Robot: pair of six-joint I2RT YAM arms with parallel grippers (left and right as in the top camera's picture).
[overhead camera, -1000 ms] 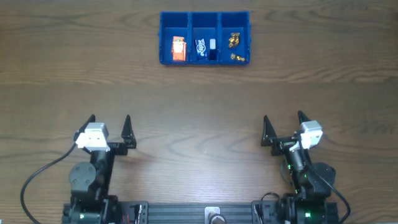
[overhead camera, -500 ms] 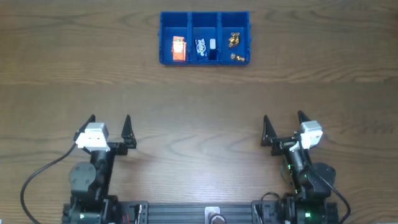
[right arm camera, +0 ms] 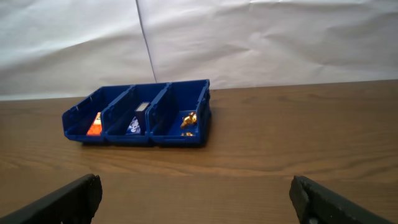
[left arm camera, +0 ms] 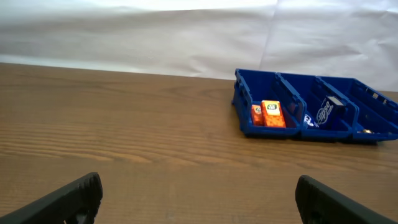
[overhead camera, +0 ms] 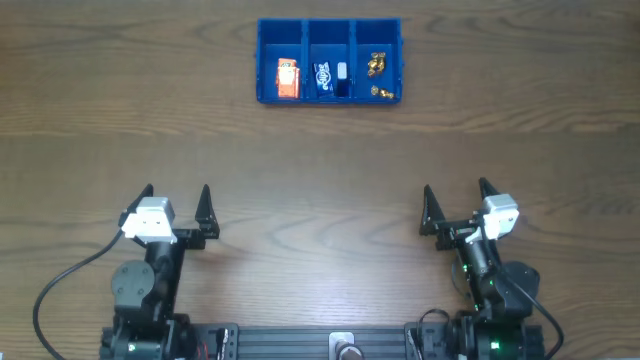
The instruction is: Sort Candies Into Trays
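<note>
Top view: the blue tray (overhead camera: 263, 60) is seen at the upper centre of the frame, on the wooden table (overhead camera: 320, 160), with its three compartments side by side. An orange candy (overhead camera: 288, 78) is held in the left compartment, a blue-wrapped candy (overhead camera: 326, 76) in the middle one, and gold candies (overhead camera: 377, 65) in the right one. Each kind is kept to its own compartment, and every candy that can be made out lies inside the tray.

The left gripper (overhead camera: 176, 190) is placed at the lower left of the frame and the right gripper (overhead camera: 455, 187) at the lower right, both well apart from the tray and close to their own bases. The fingers of each are spread wide and nothing is held between them. In both wrist views the tray is seen far off across bare wood, beyond the parted fingertips.

From this layout the sorting is judged to be finished, or at its closing step, with both arms parked. If another candy were to be supplied, it would have to be found first and matched by kind to a compartment. A long reach up the frame would then be called for, and the candy would need to be dropped inside the right dividers. Otherwise no further move is judged to be needed.
</note>
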